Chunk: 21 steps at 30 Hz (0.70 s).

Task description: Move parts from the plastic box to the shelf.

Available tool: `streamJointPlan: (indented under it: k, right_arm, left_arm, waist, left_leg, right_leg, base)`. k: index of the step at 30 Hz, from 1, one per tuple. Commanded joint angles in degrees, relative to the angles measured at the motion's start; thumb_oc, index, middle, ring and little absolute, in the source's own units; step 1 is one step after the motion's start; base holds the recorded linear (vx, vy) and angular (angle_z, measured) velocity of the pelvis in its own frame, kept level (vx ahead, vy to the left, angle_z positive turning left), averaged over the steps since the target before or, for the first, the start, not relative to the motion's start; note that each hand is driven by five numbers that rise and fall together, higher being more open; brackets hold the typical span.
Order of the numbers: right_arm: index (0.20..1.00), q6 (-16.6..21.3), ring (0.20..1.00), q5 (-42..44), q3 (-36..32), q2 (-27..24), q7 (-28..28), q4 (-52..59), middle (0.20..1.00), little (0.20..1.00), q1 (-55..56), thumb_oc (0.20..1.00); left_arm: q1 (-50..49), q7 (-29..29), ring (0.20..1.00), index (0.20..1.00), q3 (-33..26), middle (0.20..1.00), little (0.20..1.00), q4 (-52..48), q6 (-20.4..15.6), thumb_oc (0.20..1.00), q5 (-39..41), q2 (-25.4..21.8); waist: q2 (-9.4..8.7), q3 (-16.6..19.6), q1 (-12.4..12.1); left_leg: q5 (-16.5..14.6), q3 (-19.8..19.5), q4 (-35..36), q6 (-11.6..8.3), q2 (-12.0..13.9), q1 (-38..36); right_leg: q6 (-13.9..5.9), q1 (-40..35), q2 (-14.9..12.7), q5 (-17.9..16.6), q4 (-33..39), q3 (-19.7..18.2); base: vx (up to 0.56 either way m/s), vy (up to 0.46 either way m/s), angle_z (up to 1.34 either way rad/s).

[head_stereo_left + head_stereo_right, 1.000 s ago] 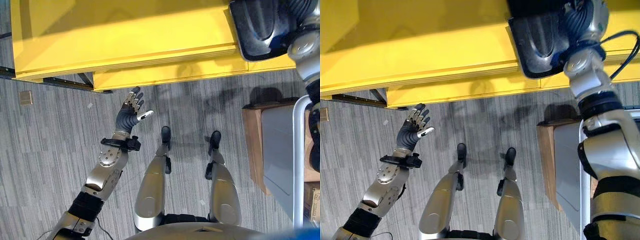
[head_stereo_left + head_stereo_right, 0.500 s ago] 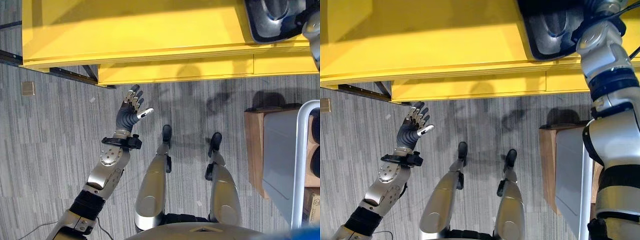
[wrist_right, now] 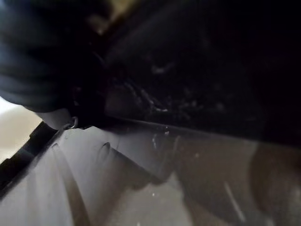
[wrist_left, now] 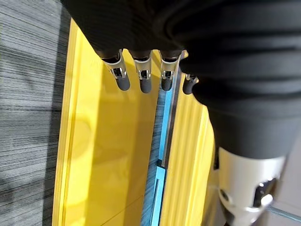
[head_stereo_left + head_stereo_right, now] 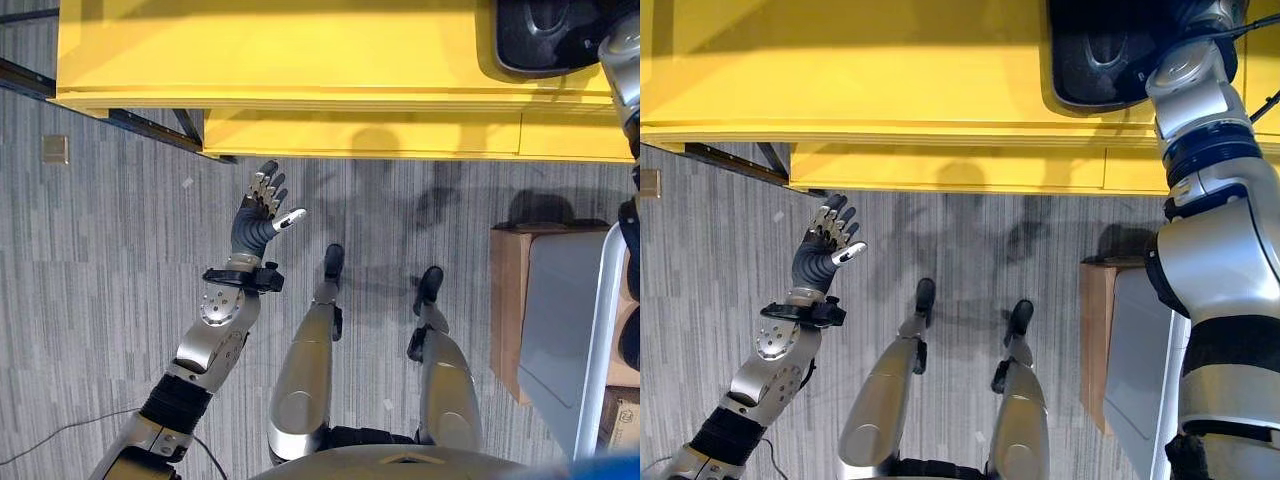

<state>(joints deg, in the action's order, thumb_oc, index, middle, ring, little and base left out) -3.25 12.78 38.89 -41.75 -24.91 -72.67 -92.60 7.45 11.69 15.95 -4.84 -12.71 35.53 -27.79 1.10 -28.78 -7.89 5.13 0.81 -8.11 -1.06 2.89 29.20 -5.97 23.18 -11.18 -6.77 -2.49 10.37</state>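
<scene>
Looking down in the left eye view, the yellow shelf [image 5: 300,60] runs across the top from 10 to 2 o'clock, with grey carpet [image 5: 100,280] below it. The left hand [image 5: 262,212] is raised over the carpet just under the shelf's front edge, fingers straight and spread, thumb out, holding nothing. At 1 o'clock a dark moulded part [image 5: 545,35] lies on the shelf. At 3 o'clock a wooden stand [image 5: 505,300] carries a grey box [image 5: 560,320].

In the right eye view the same part [image 5: 1110,50] sits on the shelf at 1 o'clock, with the right arm reaching up against its right edge. The right hand itself is hidden behind the part and the wrist, so its finger state cannot be told.

In the left wrist view the left hand's fingers [image 4: 141,77] extend straight, clear of the yellow shelf boards [image 4: 113,141] beyond them.

In the right wrist view a dark glossy surface of the part [image 3: 197,84] lies very close to the camera; the fingers cannot be made out.
</scene>
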Motion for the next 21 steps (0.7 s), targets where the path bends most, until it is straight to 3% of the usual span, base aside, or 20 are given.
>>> streamJointPlan:
  k: [1, 21]
  right_arm:
    - [0.200, 3.58, 0.200, 3.72, 2.06, -2.64, -1.19, 0.33, 0.200, 0.200, -6.47, 0.200]
    - [0.200, 4.12, 0.200, 9.26, 3.98, -5.14, -0.53, -2.70, 0.200, 0.200, -10.98, 0.200]
  left_arm:
    - [-2.17, 0.84, 1.000, 1.000, 1.43, 1.000, 1.000, -2.90, -3.05, 1.000, 0.88, -2.66]
    - [-2.10, 0.83, 1.000, 1.000, 2.36, 1.000, 1.000, -3.22, -3.13, 1.000, 2.13, -3.45]
  waist:
    - [-2.43, 4.37, -1.93]
    - [-2.11, 4.81, -4.42]
  left_leg:
    - [-0.52, -2.37, -1.12, -2.76, 1.42, 2.07]
    - [-1.03, -3.83, -2.28, -2.68, -0.13, 4.45]
  right_leg:
    - [-1.27, -2.70, -3.14, 7.42, -7.06, -0.62]
    - [-1.45, -4.13, -3.65, 7.69, -5.23, 1.03]
  base:
    - [0.00, 0.000, 0.00]
    - [0.01, 0.002, 0.05]
